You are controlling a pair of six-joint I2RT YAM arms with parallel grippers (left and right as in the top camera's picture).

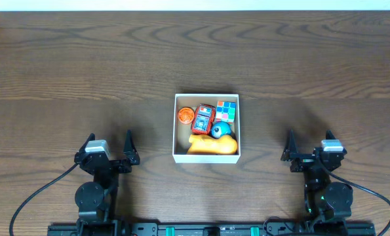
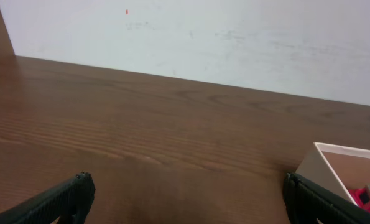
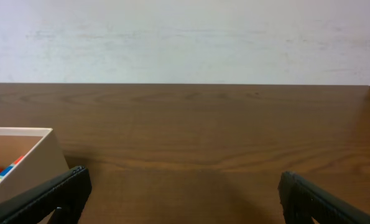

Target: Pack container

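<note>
The container [image 1: 177,126], a shallow square box with white walls, sits at the table's middle. Inside lie an orange disc [image 1: 185,115], a red toy [image 1: 201,120], a colour cube [image 1: 226,110], a blue ball [image 1: 219,129] and a yellow duck [image 1: 212,145]. My left gripper [image 1: 109,141] is open and empty, left of the box; its wrist view shows the box corner [image 2: 324,160]. My right gripper [image 1: 311,143] is open and empty, right of the box; its wrist view shows the box wall [image 3: 38,163].
The dark wooden table [image 1: 83,65] stretches around the box. A white wall [image 3: 185,37] lies beyond the far edge. Cables [image 1: 37,196] run from the grippers toward the front edge.
</note>
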